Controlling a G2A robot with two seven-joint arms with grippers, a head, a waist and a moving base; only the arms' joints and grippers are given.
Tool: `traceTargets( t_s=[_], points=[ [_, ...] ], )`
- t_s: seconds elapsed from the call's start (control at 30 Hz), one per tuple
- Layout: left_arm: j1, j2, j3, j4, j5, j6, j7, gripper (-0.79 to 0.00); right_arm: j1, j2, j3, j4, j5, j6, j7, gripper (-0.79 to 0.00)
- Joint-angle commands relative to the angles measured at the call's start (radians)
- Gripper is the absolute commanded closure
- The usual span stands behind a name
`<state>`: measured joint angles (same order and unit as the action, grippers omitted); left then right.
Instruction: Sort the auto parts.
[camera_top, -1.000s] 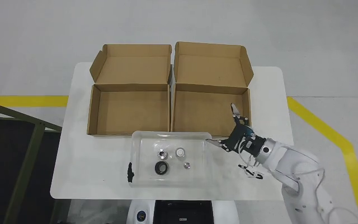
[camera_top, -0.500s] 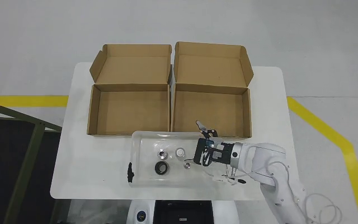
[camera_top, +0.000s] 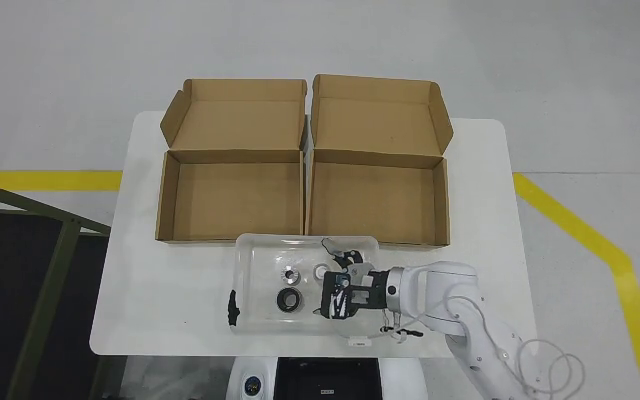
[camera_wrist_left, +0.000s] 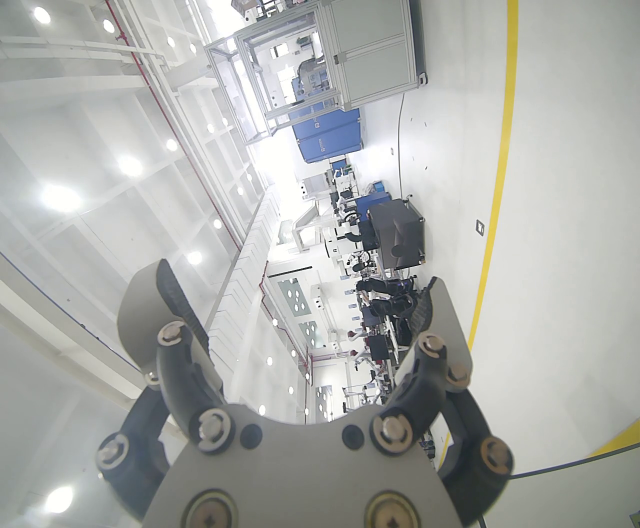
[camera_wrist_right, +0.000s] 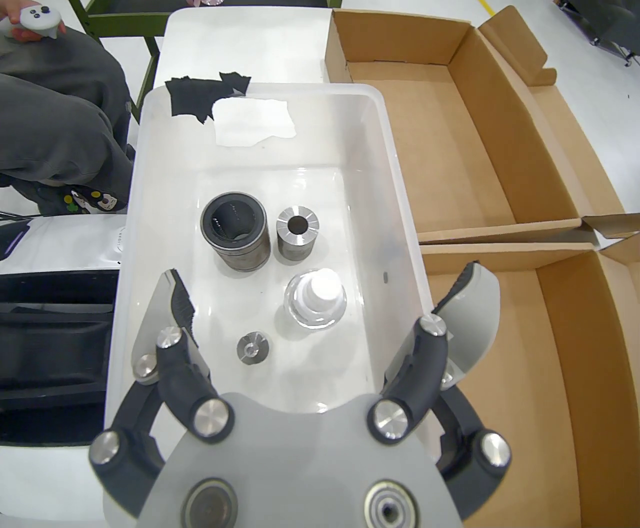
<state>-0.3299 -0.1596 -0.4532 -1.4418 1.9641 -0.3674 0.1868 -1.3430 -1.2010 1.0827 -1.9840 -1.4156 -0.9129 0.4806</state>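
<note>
While the right gripper (camera_wrist_right: 322, 277) hangs over the clear bin (camera_wrist_right: 395, 200) with its jaws spread wide and closed on none of the parts, all 4 auto parts sit on the bin floor. In the right wrist view the white-capped clear piece (camera_wrist_right: 316, 300) is pretty much dead centre between the fingers. The small steel cone (camera_wrist_right: 253, 348) is closer in toward the palm. The black bearing (camera_wrist_right: 235, 237) and the steel bushing (camera_wrist_right: 297, 240) stand side by side just past the fingertips. 1 finger is inside the bin by its front wall; the other pokes out past the back rim, over the front wall of the right cardboard box (camera_wrist_right: 575, 380). That view also gives the bores of the parts, plus black tape (camera_wrist_right: 200, 95) and a white label (camera_wrist_right: 252, 122) on the bin's end wall. The top view gives the layout instead: the bin at the middle of the table's (camera_top: 150, 290) front edge, and the left cardboard box (camera_top: 230, 200) and right box side by side toward the back edge, flaps up. There the bearing and bushing are just small dots. The left gripper (camera_wrist_left: 292, 285) has its jaws apart too, aimed out at a hall ceiling and floor.
</note>
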Motion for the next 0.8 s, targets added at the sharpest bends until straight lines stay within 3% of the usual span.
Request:
traceTargets(
  t_s=[0.0, 0.1, 0.23, 0.3, 0.43, 0.77],
  points=[
    [0.0, 0.0, 0.0, 0.0, 0.0, 0.0, 0.0, -0.785, 0.007, 0.001, -0.013, 0.006, -0.001, -0.003, 0.002, -0.785],
    [0.0, 0.0, 0.0, 0.0, 0.0, 0.0, 0.0, -0.785, 0.016, 0.001, -0.026, 0.02, 0.001, 0.002, 0.003, -0.782],
    [0.0, 0.0, 0.0, 0.0, 0.0, 0.0, 0.0, -0.785, 0.027, 0.002, -0.034, 0.037, 0.02, 0.015, 0.006, -0.656],
    [0.0, 0.0, 0.0, 0.0, 0.0, 0.0, 0.0, -0.785, 0.032, 0.004, -0.035, 0.042, 0.028, 0.018, 0.012, -0.631],
    [0.0, 0.0, 0.0, 0.0, 0.0, 0.0, 0.0, -0.785, 0.041, 0.006, -0.04, 0.056, 0.042, 0.024, 0.034, -0.489],
    [0.0, 0.0, 0.0, 0.0, 0.0, 0.0, 0.0, -0.785, 0.078, 0.008, -0.065, 0.093, 0.052, 0.053, 0.062, -0.351]
  ],
)
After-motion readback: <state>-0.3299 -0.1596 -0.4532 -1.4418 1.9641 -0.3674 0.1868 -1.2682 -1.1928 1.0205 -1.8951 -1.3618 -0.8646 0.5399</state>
